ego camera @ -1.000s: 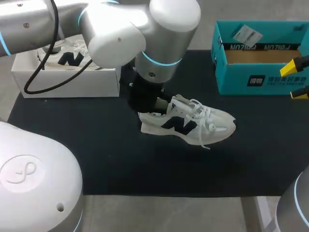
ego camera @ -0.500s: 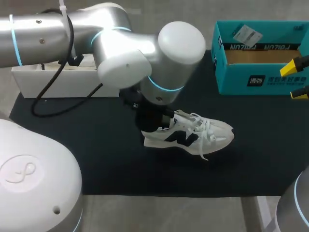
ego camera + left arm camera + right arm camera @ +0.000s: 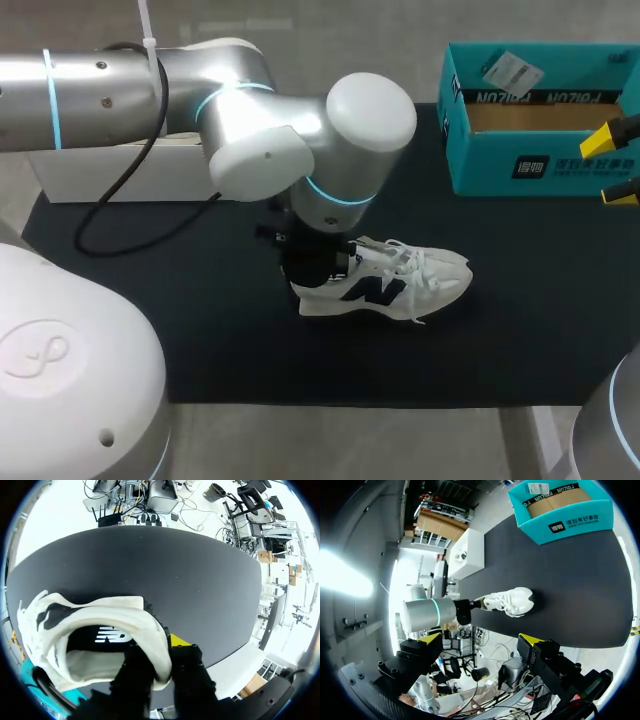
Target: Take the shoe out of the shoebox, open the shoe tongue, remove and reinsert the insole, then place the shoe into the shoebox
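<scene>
A white sneaker (image 3: 395, 284) with a dark side logo lies on its sole at the middle of the black mat, toe pointing right. My left gripper (image 3: 316, 266) is shut on the sneaker's heel. In the left wrist view the heel collar (image 3: 150, 640) sits pinched between the dark fingers (image 3: 192, 675), and the dark insole (image 3: 107, 636) shows inside the shoe. My right gripper (image 3: 612, 166) hangs open at the right edge, in front of the teal shoebox (image 3: 540, 150). The right wrist view shows that gripper (image 3: 480, 640) wide open, far from the sneaker (image 3: 512, 601).
A white shoebox (image 3: 90, 175) stands at the back left, mostly hidden behind my left arm (image 3: 260, 130). The open teal shoebox holds a paper tag (image 3: 512, 72) at its back. The black mat (image 3: 200, 340) extends in front of the sneaker.
My left arm has carried the sneaker down toward the mat. The right gripper has stayed put.
</scene>
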Controlling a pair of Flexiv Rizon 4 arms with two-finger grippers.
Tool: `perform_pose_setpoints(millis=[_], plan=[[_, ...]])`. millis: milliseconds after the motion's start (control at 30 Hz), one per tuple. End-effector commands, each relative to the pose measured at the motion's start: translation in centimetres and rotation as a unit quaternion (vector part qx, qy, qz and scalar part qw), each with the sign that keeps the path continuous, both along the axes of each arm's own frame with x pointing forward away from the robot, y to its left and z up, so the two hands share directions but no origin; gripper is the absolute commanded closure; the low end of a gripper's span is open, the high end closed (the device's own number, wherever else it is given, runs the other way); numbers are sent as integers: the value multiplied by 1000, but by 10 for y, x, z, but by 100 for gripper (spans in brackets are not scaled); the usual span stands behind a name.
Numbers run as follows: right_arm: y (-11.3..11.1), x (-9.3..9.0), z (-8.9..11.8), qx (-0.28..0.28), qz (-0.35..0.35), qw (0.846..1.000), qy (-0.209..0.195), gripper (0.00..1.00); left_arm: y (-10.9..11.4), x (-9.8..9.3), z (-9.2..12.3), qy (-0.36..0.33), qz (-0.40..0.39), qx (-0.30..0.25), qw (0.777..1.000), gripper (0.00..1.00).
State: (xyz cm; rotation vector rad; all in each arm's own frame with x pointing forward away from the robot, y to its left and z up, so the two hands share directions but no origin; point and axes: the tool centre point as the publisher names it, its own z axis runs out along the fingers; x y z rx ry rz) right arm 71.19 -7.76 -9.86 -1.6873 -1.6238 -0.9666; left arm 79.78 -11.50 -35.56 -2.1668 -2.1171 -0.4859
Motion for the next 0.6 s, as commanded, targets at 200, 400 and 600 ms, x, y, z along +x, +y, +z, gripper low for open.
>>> perform_pose_setpoints(millis=[200, 400, 600], plan=[[0, 0, -1, -1, -1, 1000, 0, 0, -5, 13, -6, 1, 0, -8, 1000, 100], [0, 0, -1, -1, -1, 1000, 0, 0, -10, 18, -9, 1, -2, -9, 1000, 100], [0, 0, -1, -1, -1, 1000, 0, 0, -16, 21, -18, 9, -12, -5, 1000, 100]])
